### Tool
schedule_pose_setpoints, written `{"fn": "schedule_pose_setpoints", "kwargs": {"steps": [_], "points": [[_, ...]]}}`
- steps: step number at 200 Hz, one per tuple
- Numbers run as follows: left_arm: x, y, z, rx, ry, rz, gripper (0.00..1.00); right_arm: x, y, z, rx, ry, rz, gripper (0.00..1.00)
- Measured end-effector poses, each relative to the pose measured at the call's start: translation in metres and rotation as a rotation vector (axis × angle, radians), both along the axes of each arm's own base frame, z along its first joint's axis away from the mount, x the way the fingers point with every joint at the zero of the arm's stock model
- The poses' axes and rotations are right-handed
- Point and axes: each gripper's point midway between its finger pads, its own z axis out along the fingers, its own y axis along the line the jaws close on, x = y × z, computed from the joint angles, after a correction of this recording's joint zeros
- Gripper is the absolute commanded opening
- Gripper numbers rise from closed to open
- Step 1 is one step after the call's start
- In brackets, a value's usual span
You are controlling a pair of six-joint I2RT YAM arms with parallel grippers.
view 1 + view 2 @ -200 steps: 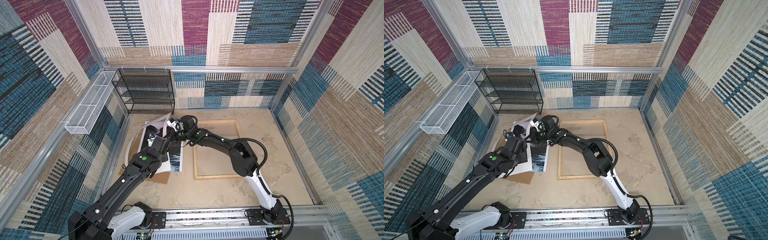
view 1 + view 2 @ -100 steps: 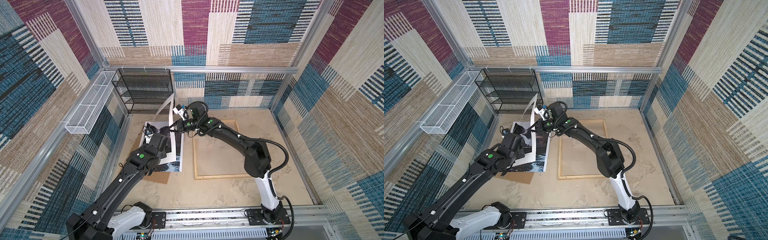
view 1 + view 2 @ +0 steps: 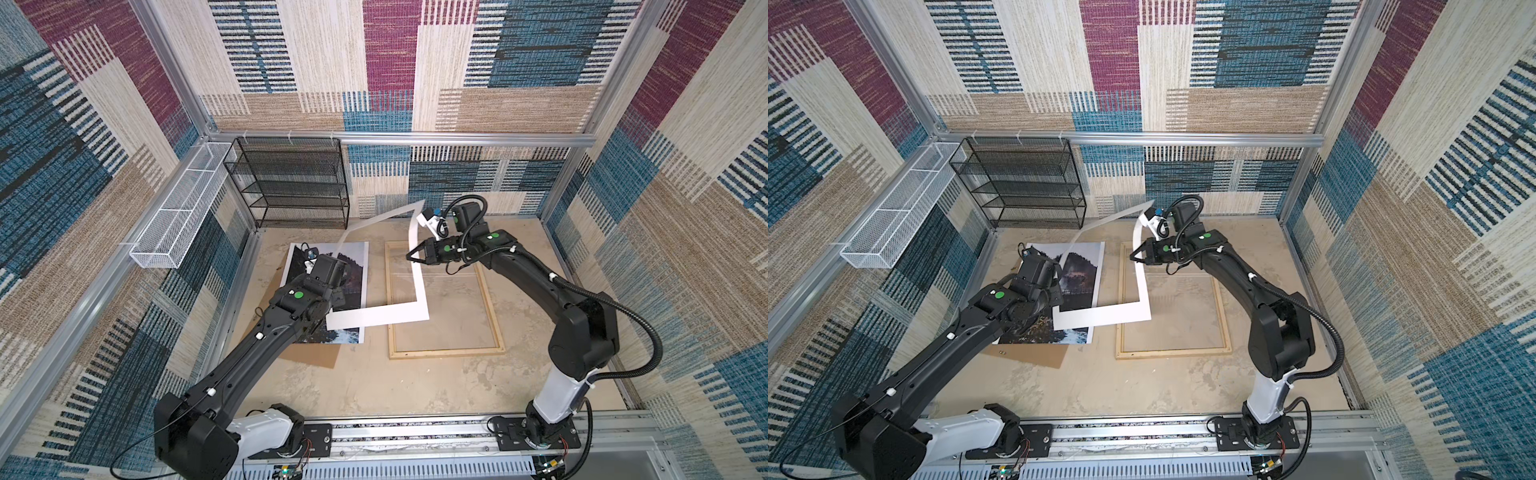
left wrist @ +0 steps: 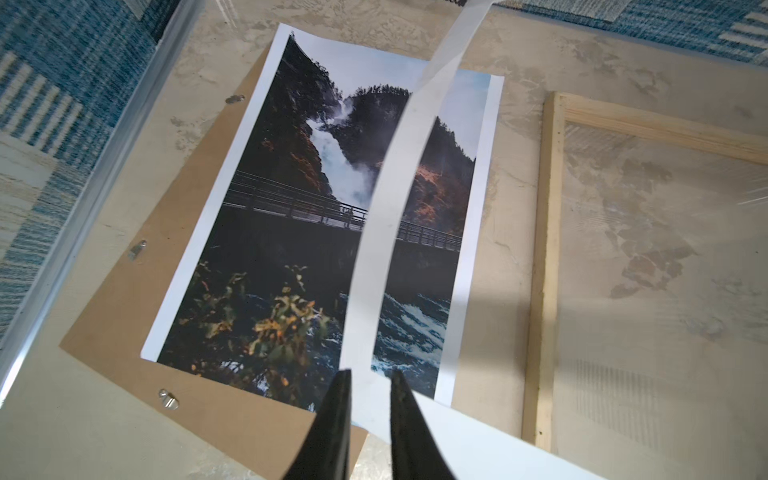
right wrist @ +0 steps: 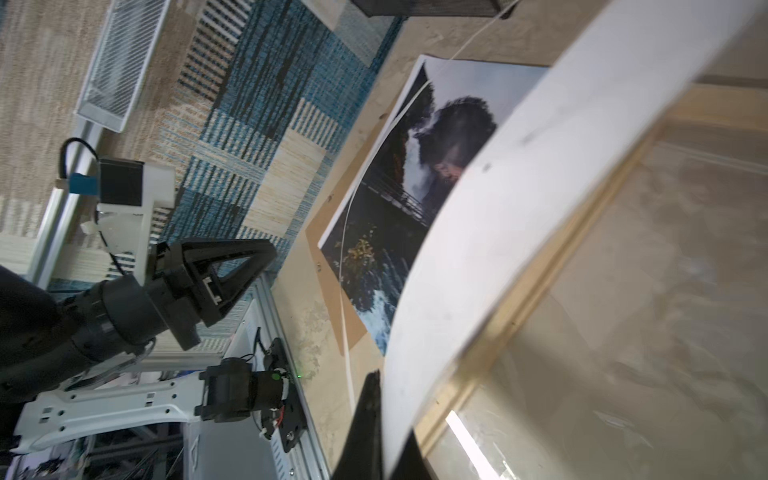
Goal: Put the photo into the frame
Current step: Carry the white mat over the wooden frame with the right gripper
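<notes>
Photo (image 4: 291, 232) lies flat on the brown backing board (image 4: 137, 299), beside the frame (image 3: 444, 353) and not in it. Your right gripper (image 3: 409, 257) is clamped on the white mat (image 3: 378, 318), which is raised across both. Your left gripper (image 4: 370, 374) is slightly parted and empty. Insertion is not yet done.

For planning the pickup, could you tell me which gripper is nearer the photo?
Left: the left gripper hangs over the photo; the right gripper is beside it, over the frame.

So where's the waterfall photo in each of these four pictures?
Both top views: photo on the board, left of the frame.
Left wrist: photo mid-picture, on the board.
Right wrist: photo behind the curved mat.
Shared landmark: the frame beside it.
</notes>
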Motion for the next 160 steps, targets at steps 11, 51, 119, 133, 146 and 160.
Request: {"fn": "schedule_pose_setpoints", "kwargs": {"steps": [11,51,119,133,146,160], "points": [[0.004,-0.01,-0.004,-0.018,0.007,-0.024,0.24,0.002,-0.017,-0.008,-0.053,-0.014,-0.023,0.0],[0.021,-0.04,-0.014,-0.054,0.015,-0.094,0.24,0.022,-0.102,-0.03,-0.183,-0.034,-0.164,0.0],[0.028,-0.076,-0.035,-0.092,0.055,-0.176,0.24,0.048,-0.181,-0.06,-0.277,-0.043,-0.238,0.0],[0.029,-0.079,-0.039,-0.094,0.059,-0.182,0.24,0.05,-0.189,-0.069,-0.298,-0.037,-0.234,0.0],[0.03,-0.081,-0.045,-0.089,0.069,-0.185,0.24,0.049,-0.193,-0.078,-0.316,-0.03,-0.216,0.0],[0.029,-0.086,-0.054,-0.089,0.085,-0.196,0.25,0.047,-0.198,-0.087,-0.337,-0.021,-0.2,0.0]]}}
